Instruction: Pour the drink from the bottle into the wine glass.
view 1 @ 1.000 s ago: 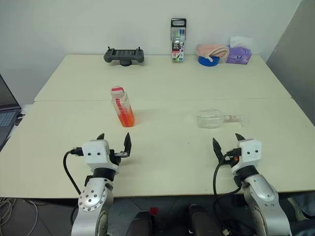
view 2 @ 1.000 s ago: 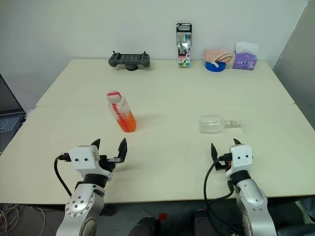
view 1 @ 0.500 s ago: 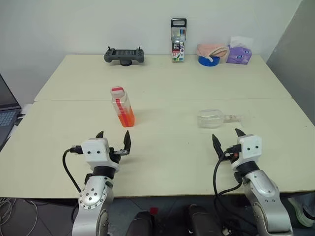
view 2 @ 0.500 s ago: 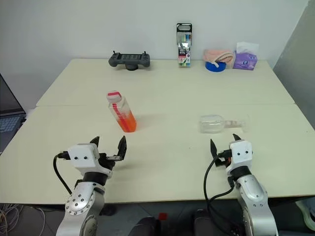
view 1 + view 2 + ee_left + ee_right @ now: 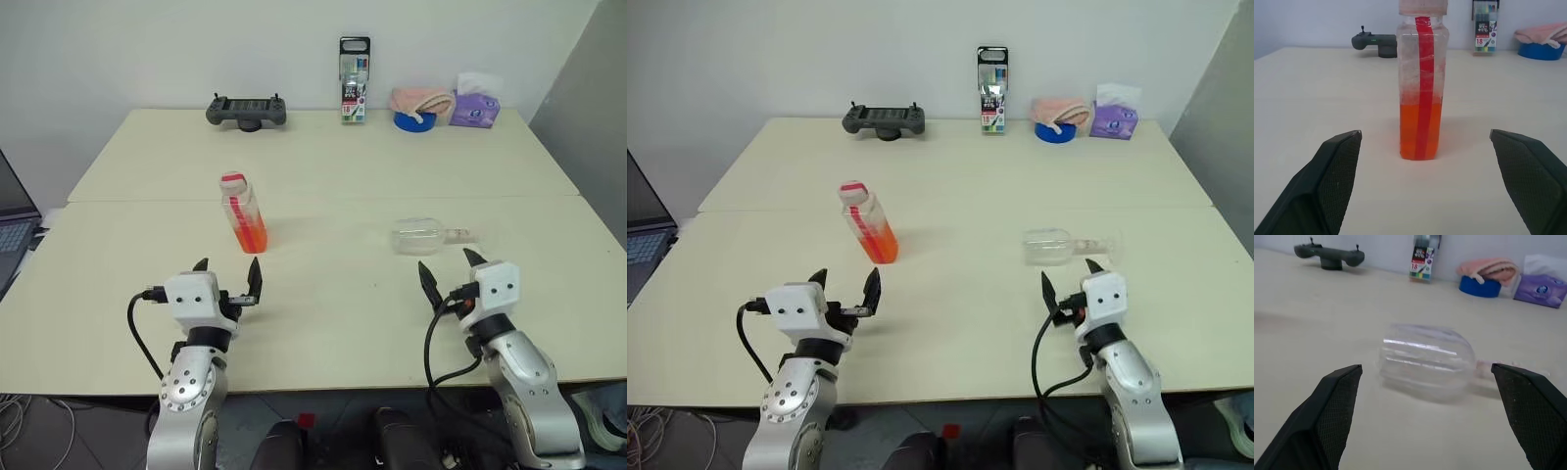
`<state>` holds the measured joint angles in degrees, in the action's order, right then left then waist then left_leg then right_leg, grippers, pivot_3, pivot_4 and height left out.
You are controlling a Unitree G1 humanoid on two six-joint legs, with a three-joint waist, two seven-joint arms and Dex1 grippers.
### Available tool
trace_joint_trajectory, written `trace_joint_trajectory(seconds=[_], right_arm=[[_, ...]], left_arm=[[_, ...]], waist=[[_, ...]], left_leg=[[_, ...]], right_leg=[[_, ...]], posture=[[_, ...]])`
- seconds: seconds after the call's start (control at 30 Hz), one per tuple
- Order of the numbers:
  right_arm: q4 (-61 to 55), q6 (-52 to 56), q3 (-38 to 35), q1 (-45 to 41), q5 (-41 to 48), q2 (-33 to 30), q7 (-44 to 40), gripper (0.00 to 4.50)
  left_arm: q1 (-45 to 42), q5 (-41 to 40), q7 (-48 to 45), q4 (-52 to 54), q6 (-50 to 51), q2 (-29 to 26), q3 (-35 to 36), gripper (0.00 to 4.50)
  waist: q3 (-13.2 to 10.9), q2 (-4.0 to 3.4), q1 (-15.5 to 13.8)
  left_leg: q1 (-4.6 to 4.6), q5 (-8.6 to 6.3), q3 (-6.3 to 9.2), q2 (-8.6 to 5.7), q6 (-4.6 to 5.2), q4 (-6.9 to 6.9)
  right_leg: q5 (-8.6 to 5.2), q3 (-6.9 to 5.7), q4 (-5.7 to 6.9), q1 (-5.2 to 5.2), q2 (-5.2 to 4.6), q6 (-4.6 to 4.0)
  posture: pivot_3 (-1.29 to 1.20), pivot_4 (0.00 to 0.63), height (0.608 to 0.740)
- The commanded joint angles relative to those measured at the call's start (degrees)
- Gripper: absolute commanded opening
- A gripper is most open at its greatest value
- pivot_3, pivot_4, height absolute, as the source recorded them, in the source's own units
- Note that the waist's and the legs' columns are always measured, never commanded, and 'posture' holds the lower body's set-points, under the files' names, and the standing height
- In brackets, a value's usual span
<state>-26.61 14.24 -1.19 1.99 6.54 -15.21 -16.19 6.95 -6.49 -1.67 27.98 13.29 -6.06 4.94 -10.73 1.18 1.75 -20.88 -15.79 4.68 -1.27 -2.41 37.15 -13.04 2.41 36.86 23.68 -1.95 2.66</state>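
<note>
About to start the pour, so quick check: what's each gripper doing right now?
Left gripper: open, empty, short of the bottle.
Right gripper: open, empty, short of the wine glass, which lies on its side.

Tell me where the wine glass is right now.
The wine glass lies on its side on the right half of the table, just ahead of the open right gripper, across from the upright bottle.

Both arms reach forward low and roughly level, the left gripper and the right gripper each with black fingers spread wide, holding nothing.
</note>
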Motion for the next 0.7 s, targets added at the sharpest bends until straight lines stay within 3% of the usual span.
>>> trace_joint_trajectory(seconds=[0.03, 0.3, 0.7], right_arm=[[-2.48, 5.28, 3.36, -6.20, 4.38, -4.45, -8.36, 4.50], [3.33, 18.08, 3.13, -25.08, 16.08, -11.28, -20.71, 4.50], [10.71, 13.14, 5.53, -30.01, 13.79, -9.57, -22.50, 4.50]], left_arm=[[-4.16, 2.25, 1.04, -1.55, -0.55, -1.10, 0.68, 4.49], [-14.33, 4.01, 3.01, -9.21, -1.87, -1.49, 1.96, 4.49], [-25.85, 3.71, 1.51, -20.98, -5.48, -3.27, 3.10, 4.49]], waist=[[0.00, 0.01, 0.01], [-0.03, 0.10, -0.03], [-0.01, 0.13, -0.17]], left_leg=[[0.00, 0.00, 0.01, -0.01, 0.00, 0.01], [0.01, 0.00, 0.08, -0.02, 0.01, 0.02], [0.00, 0.00, 0.11, -0.06, 0.01, -0.02]], right_leg=[[0.01, -0.01, 0.00, -0.02, 0.00, 0.00], [0.04, -0.07, -0.03, -0.08, 0.00, 0.01], [0.10, -0.11, -0.02, -0.07, -0.07, -0.04]], posture=[[0.00, 0.150, 0.740], [0.00, 0.150, 0.740], [0.00, 0.150, 0.740]])
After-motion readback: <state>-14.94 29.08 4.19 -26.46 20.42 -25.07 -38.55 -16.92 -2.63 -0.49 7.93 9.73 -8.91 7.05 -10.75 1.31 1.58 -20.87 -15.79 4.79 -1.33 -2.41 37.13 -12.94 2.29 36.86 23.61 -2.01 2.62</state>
